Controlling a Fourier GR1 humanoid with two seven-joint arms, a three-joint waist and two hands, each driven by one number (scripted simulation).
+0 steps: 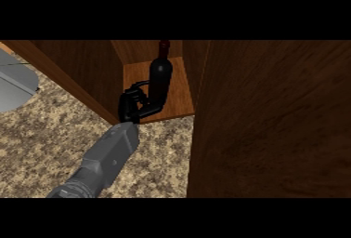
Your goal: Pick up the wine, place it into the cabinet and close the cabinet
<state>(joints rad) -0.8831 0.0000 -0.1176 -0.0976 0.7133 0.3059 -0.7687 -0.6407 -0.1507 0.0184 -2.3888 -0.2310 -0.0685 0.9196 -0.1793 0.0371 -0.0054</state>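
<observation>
"Where was the wine bottle (pixel 162 72)?"

"Inside the cabinet (pixel 179 100), in its open compartment, upright above the lighter wooden floor. I couldn't tell whether its base touched that floor, because the hand covered the lower part."

"Which hand?"

"The left hand (pixel 132 106). Its black fingers were curled round the bottle's lower body, grasping it just inside the cabinet's front edge. The grey forearm (pixel 109 153) ran out from the cabinet across the speckled counter (pixel 41 139)."

"And the door?"

"The cabinet door (pixel 274 121) stood open, a broad dark wooden panel at the right of the compartment, reaching out in front of the cabinet."

"Anything else nearby?"

"A grey rounded object (pixel 14 83) lay to the left of the cabinet, well apart from the compartment and cut off at the edge. I couldn't tell what it was."
</observation>
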